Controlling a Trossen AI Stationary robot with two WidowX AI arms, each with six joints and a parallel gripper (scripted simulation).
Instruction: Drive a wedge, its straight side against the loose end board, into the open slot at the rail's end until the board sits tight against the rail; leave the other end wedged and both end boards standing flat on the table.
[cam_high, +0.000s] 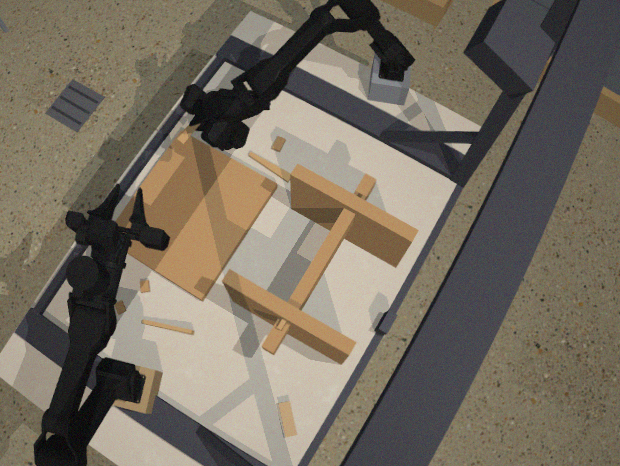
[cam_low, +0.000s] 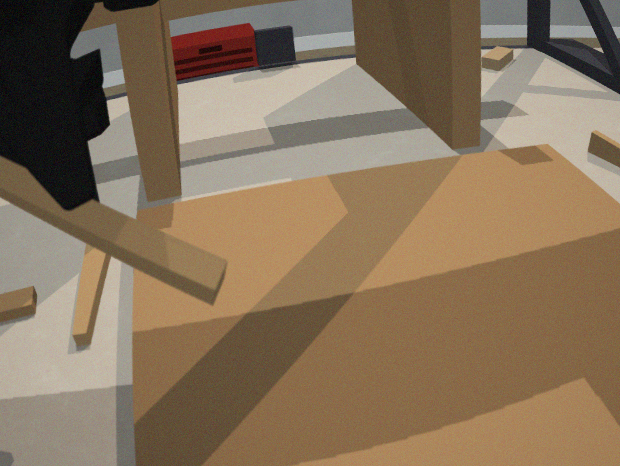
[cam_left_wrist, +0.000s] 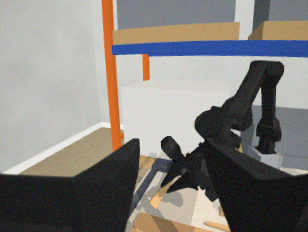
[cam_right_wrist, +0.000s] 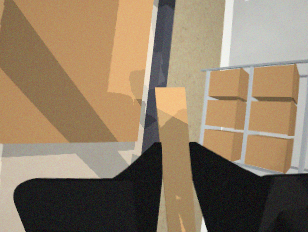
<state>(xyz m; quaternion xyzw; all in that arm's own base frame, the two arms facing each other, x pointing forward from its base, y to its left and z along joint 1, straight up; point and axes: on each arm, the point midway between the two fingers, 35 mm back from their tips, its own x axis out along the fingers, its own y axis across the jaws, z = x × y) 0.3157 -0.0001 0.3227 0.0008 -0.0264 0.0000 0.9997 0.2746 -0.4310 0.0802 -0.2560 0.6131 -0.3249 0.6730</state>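
Observation:
A rail (cam_high: 320, 260) joins two standing end boards. The near board (cam_high: 288, 315) has a wedge (cam_high: 279, 326) in the rail's slot. The far board (cam_high: 350, 210) stands by the rail's other end (cam_high: 364, 186), where I see no wedge. My right gripper (cam_high: 220, 127) is shut on a long wooden wedge (cam_right_wrist: 172, 145) and holds it in the air over the corner of a flat wooden panel (cam_high: 200, 210). The wedge also shows in the exterior view (cam_low: 115, 240). My left gripper (cam_high: 122, 205) is open and empty at the panel's other edge, its fingers level.
Loose wedges lie on the table by the far board (cam_high: 268, 165), near the left arm (cam_high: 167, 326) and at the front edge (cam_high: 286, 418). Small blocks (cam_high: 278, 143) (cam_high: 144, 285) lie about. A red toolbox (cam_low: 213, 50) stands beyond the table.

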